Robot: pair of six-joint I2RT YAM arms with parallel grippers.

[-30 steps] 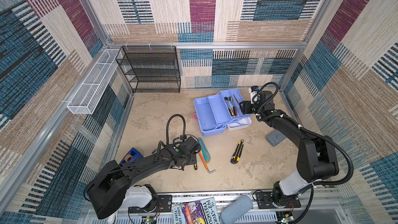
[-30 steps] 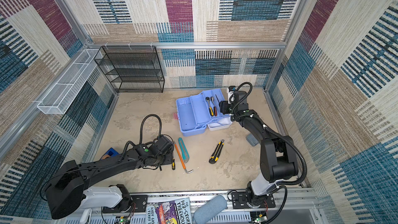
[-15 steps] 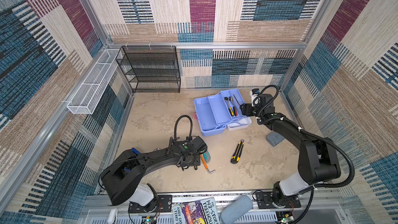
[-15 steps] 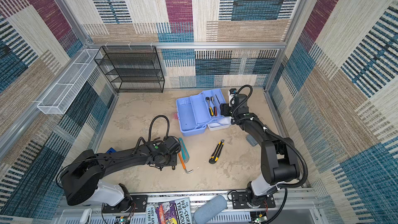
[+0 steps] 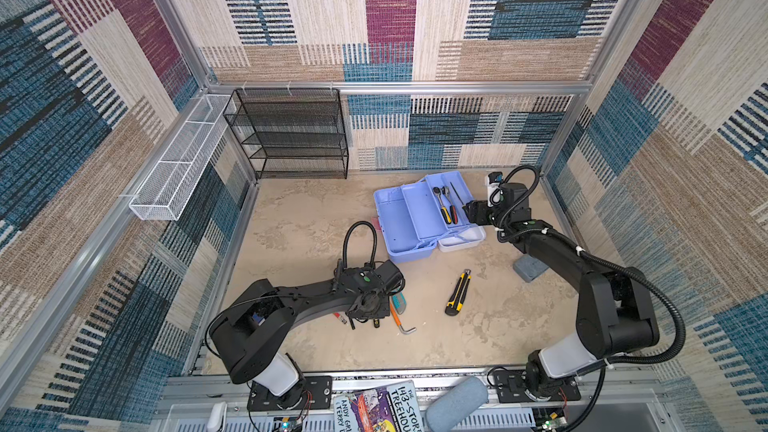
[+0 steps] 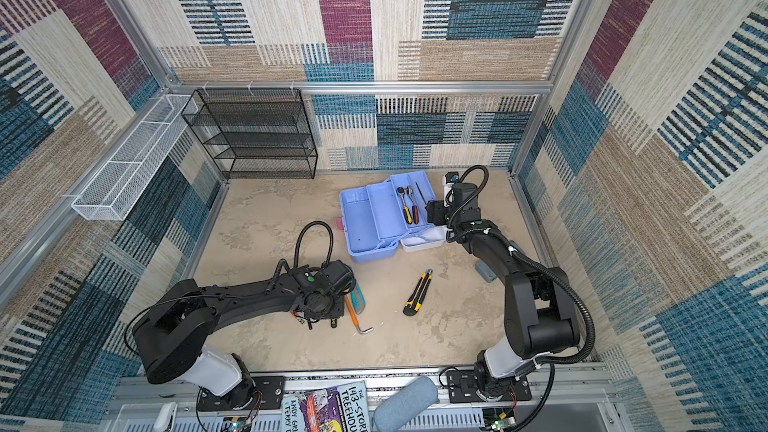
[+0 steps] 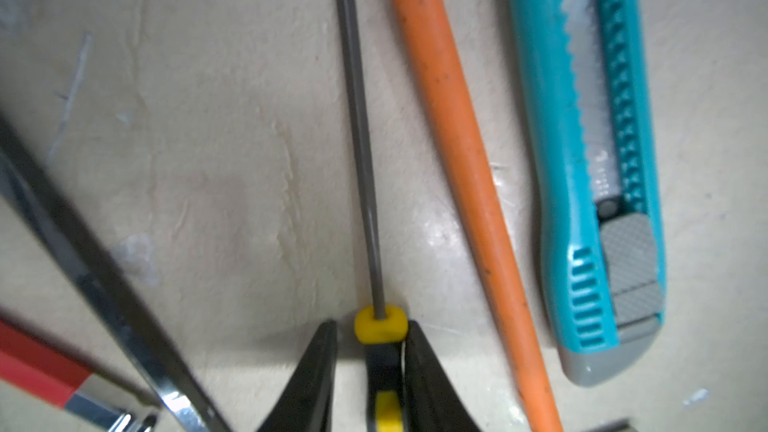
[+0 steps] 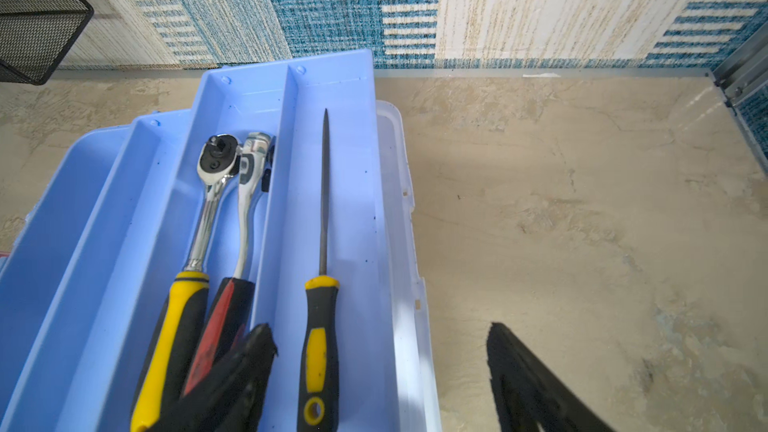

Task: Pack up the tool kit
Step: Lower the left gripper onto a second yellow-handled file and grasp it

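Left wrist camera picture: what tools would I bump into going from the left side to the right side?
shiny metal bar → slim grey needle file → orange-sleeved hex key → teal utility knife

ratchets point(image 8: 206, 218) in tray point(image 8: 357, 160), file point(image 8: 324, 184) next compt.
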